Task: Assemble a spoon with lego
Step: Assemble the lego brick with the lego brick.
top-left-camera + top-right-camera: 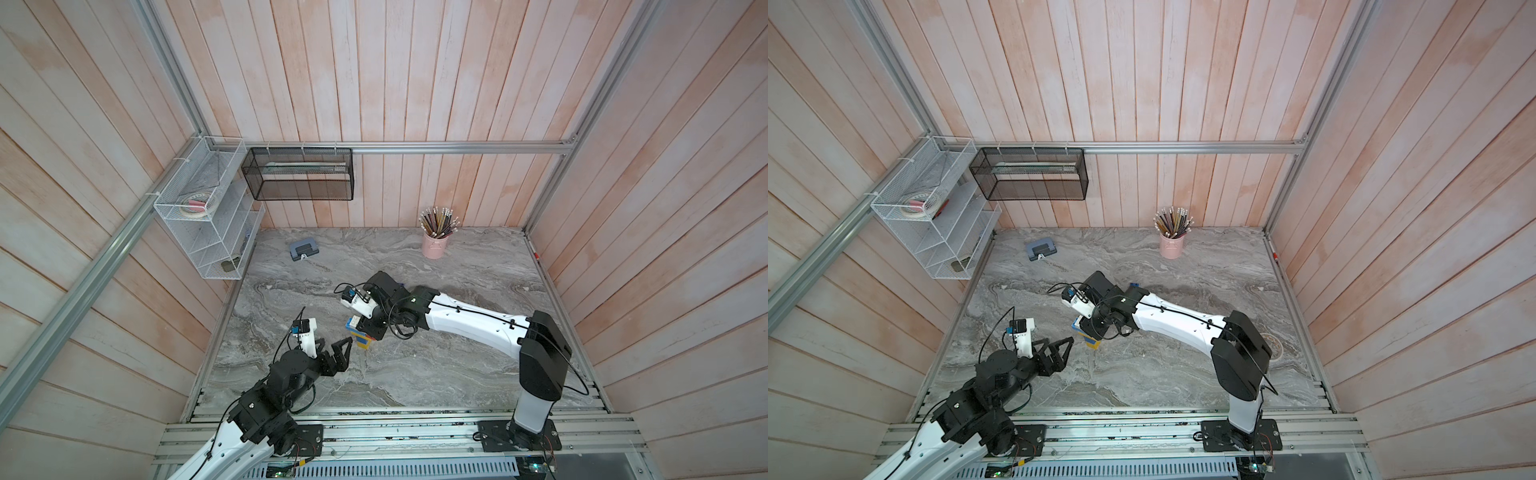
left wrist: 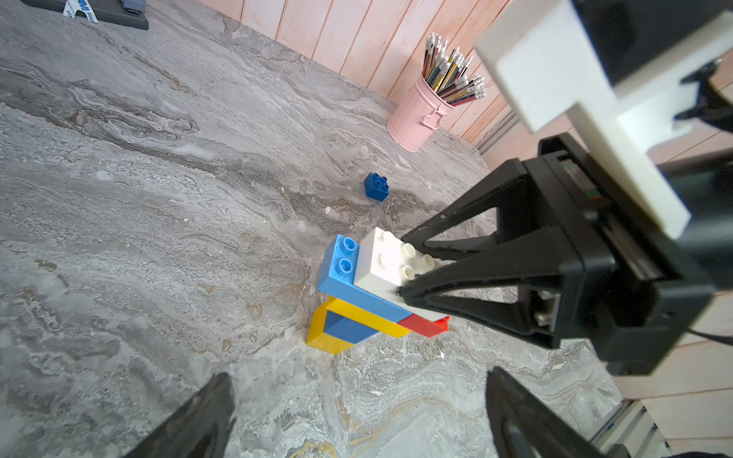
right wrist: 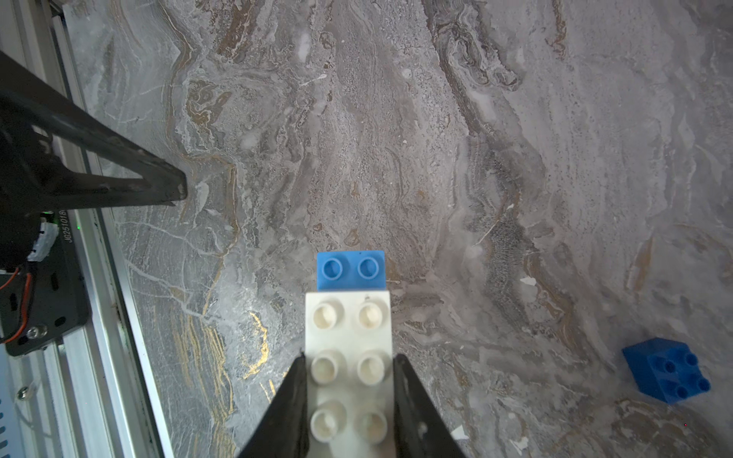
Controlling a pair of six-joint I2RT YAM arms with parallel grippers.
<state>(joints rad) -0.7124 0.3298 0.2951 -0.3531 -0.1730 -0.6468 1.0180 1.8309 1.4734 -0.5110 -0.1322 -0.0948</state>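
While the left pincer [image 2: 357,374] gapes nearby, the right pincer [image 3: 350,357] clamps the spoon [image 2: 359,293] at its top.

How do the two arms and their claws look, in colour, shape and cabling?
The left arm and the right arm have smooth white shells with black joint housings. A thin black cable runs along the right arm's white link. The left claw and the right claw each have two black fingers shaped as open triangular frames. A white camera mount sits by each.

Overhead stereo pair, two close wrist views
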